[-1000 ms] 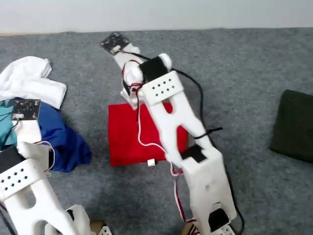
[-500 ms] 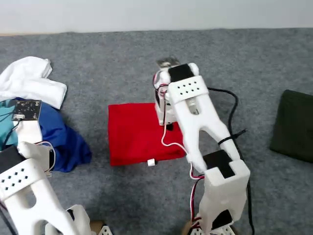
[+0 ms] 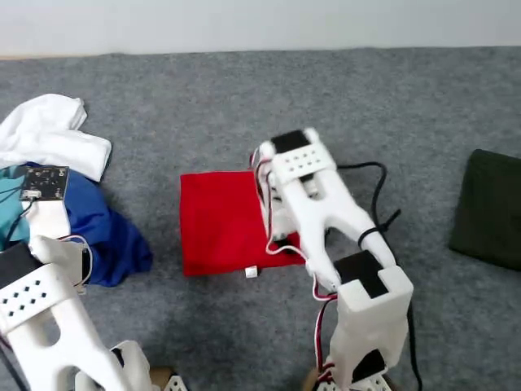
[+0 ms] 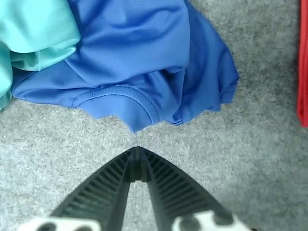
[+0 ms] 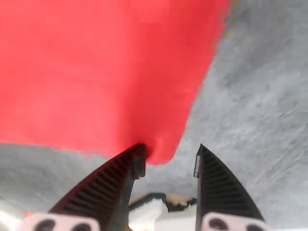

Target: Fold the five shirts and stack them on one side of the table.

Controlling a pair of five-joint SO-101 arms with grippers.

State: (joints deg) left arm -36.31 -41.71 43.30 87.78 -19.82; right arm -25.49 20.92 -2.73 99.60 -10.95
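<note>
five shirts can be counted on the table. a red shirt [image 3: 216, 220] is folded into a flat rectangle at the centre and a dark green shirt [image 3: 488, 208] lies folded at the right edge. a white shirt [image 3: 49, 134], a blue shirt [image 3: 114, 236] and a teal shirt [image 3: 8, 212] are heaped unfolded on the left.

the right gripper [image 5: 168, 156] is spread, and a rounded corner of the red shirt lies between its jaws, with one jaw touching the hem. the step in hand looks like taking hold of that corner, either for a last fold or to carry the shirt to the stack. to do it well, the lower jaw should probably slide under every layer before closing, so the whole thickness is pinched, not just the top ply. a bite a little further in from the corner would likely hold better. once the shirt is gripped, a lift looks safer than a drag.

the left gripper [image 4: 138, 153] is pressed together, holds nothing, and hangs over bare cover just beside the blue shirt's hem.

the table wears a grey felt-like cover [image 3: 391, 106], napped enough that it may catch cloth and pull a fold open. behind its far edge runs a pale wall [image 3: 260, 24].
</note>
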